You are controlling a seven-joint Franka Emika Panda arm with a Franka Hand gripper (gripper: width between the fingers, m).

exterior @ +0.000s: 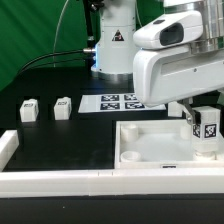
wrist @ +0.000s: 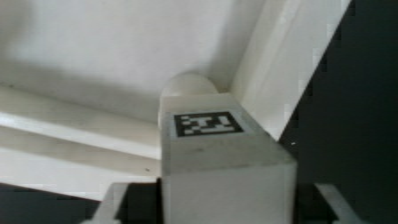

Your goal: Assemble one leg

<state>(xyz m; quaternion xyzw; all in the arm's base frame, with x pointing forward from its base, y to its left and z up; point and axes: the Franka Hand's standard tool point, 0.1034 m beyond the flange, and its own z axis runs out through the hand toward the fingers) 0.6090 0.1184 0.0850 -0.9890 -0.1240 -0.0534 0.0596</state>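
My gripper [exterior: 203, 118] is shut on a leg [exterior: 206, 138], a small white block with a black-and-white tag. I hold it upright over the corner of the large white tray-like piece [exterior: 128, 140] nearest the exterior view's right. In the wrist view the leg [wrist: 214, 150] runs out from between my fingers [wrist: 118, 205], tag facing the camera. Its far end sits at the tray's inner corner [wrist: 107, 60]; I cannot tell whether they touch. Two more legs [exterior: 28, 110] [exterior: 63, 107] stand on the black table at the exterior view's left.
The marker board [exterior: 120, 101] lies flat behind the tray, in front of the robot base [exterior: 112, 45]. A white rail [exterior: 60, 180] runs along the table's front edge, with a raised end [exterior: 8, 146] at the exterior view's left.
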